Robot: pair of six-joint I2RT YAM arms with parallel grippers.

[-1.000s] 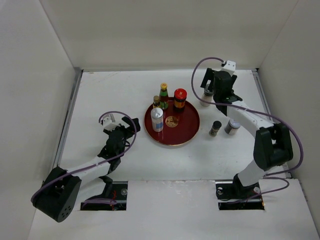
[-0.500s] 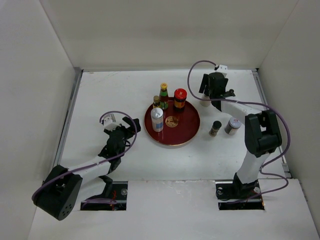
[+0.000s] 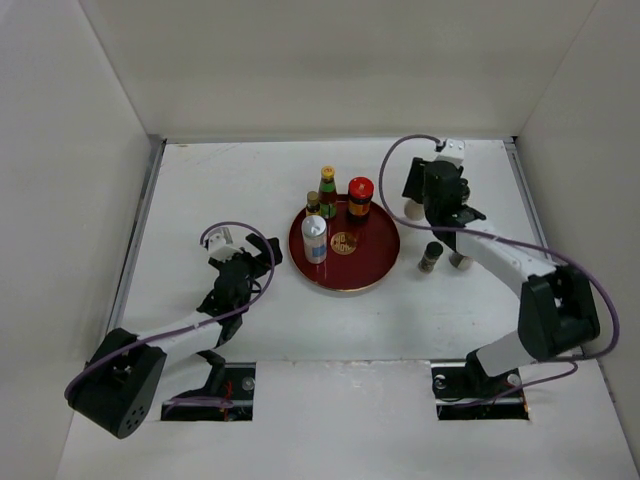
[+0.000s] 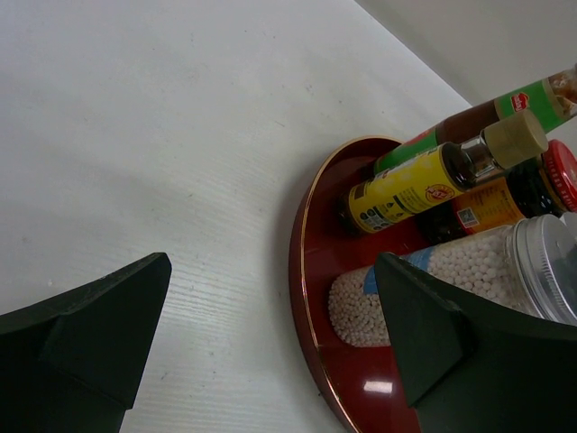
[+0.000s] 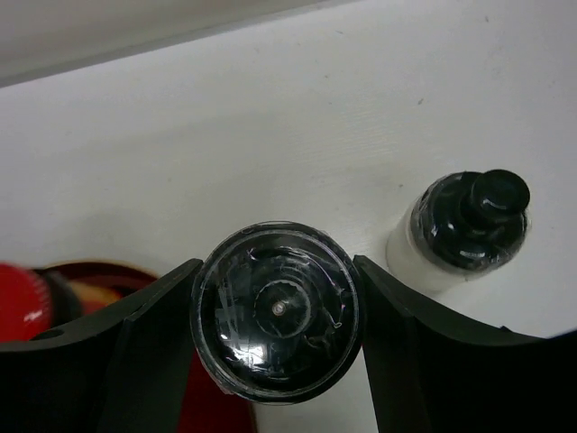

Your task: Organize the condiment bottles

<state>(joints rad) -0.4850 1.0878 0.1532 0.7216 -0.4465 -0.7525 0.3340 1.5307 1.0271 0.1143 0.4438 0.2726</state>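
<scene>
My right gripper (image 3: 414, 200) is shut on a black-capped bottle (image 5: 275, 311), with both fingers against its cap, just right of the dark-red tray (image 3: 378, 262). A second black-capped bottle with a white body (image 5: 464, 230) stands beside it. In the top view a black-capped bottle (image 3: 430, 257) stands right of the tray, and another bottle (image 3: 460, 263) is mostly hidden under my right arm. On the tray stand a green bottle with a yellow cap (image 3: 327, 190), a red-capped jar (image 3: 360, 197), a small yellow bottle (image 3: 313, 203) and a white silver-capped jar (image 3: 315, 240). My left gripper (image 3: 262, 250) is open and empty, left of the tray.
The left wrist view shows the tray's gold-edged rim (image 4: 302, 271) close ahead, between my open fingers, with the bottles standing on it. White walls close in the table at the back and both sides. The tray's gold emblem (image 3: 344, 243) shows at its centre.
My right arm has swung and now covers the grey-capped jar to the right of the tray. Its gripper has closed on the black-capped bottle. The left arm has barely moved.
</scene>
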